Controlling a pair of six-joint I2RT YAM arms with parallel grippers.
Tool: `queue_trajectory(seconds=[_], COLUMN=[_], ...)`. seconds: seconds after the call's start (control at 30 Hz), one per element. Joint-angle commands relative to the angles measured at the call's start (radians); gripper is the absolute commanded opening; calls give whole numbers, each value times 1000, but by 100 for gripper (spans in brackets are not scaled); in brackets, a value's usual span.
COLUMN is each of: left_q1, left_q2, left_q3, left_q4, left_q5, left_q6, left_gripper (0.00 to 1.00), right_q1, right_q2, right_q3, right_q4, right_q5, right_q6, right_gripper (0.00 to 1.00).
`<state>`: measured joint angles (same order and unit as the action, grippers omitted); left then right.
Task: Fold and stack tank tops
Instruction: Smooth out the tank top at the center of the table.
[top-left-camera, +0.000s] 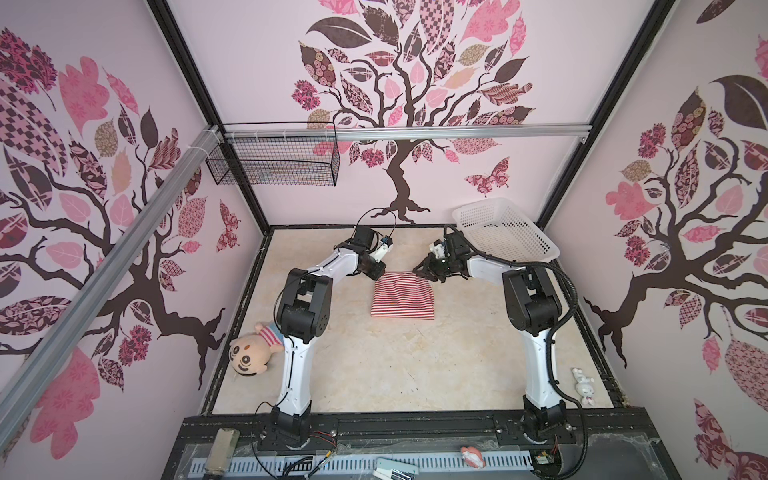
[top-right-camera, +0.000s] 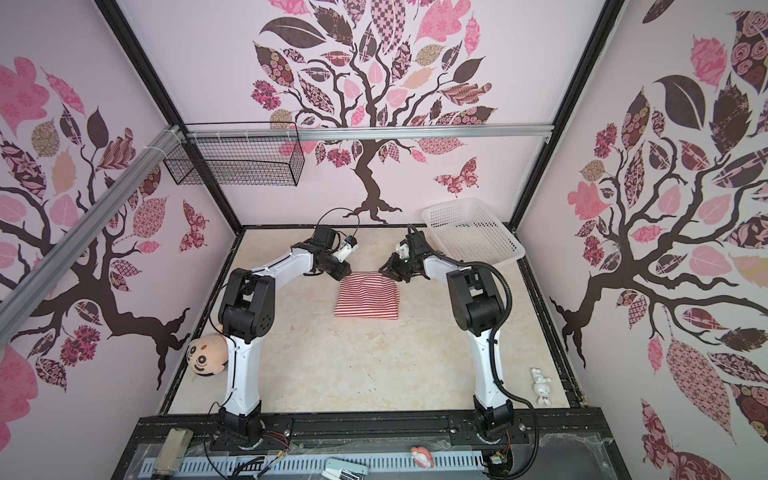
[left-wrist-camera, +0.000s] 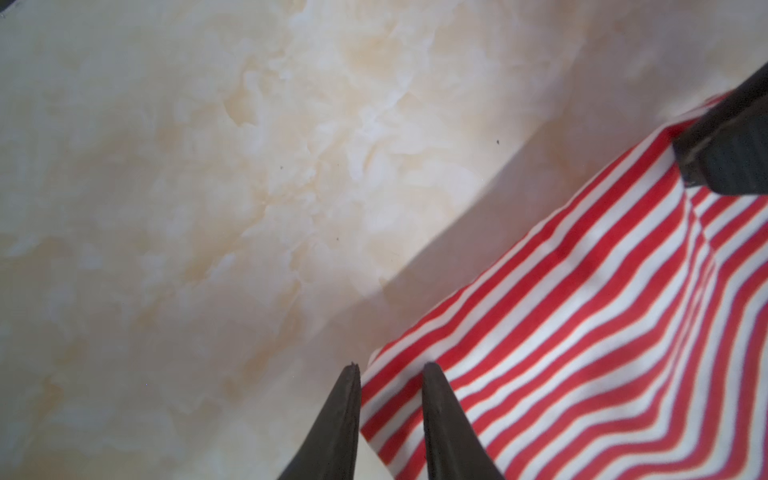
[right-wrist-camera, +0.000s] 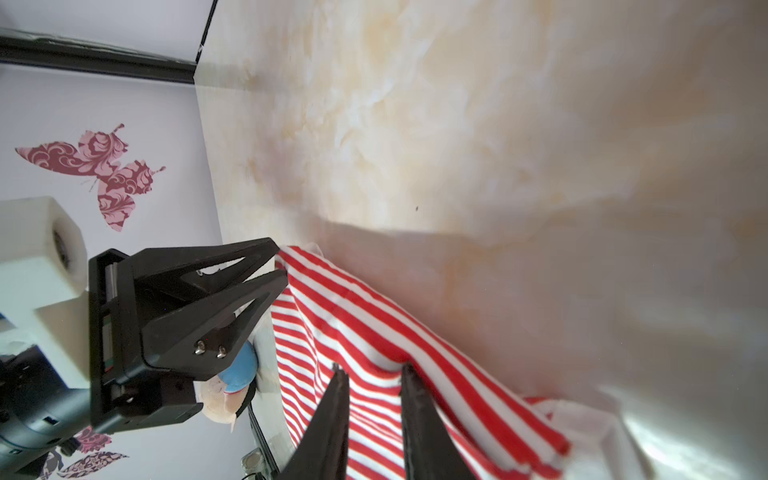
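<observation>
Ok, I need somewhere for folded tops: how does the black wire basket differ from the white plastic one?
The black wire basket hangs high on the back wall; the white plastic basket sits low at the table's far right corner. The wire one is dark open mesh, long and narrow; the plastic one is perforated and broader. Both are open-topped.
</observation>
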<state>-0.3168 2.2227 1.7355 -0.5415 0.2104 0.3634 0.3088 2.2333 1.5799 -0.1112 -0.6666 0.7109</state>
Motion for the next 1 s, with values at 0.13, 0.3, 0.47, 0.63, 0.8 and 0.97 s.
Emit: queue_trajectory(seconds=[0.13,0.3,0.47,0.63,0.8,0.97], left_q1=[-6,-18,-17,-2,-11,-38], left_q2=[65,108,102,-24,-217,-319], left_q3=[107,162,174,96,-88,-245], left_q4=[-84,-133,-116,-74,-36,-44], left_q5=[-19,-55,-103,-130,-85,-50], left_q6=[23,36,22,0,11,27], left_gripper=[29,29,29,29,30,30], right_q1=[-31,-40,-45,-35,-12,21], right_q2=[80,107,83,-72,-209,-246], right_q3=[45,62,101,13,-134,-234], right_q4=[-1,8,-24,5,12,31], right_q5=[-24,-37,-40,-52,-33,-28], right_q6=[37,41,-6,-39,-41,-48], right_gripper=[25,26,31,54,60,53])
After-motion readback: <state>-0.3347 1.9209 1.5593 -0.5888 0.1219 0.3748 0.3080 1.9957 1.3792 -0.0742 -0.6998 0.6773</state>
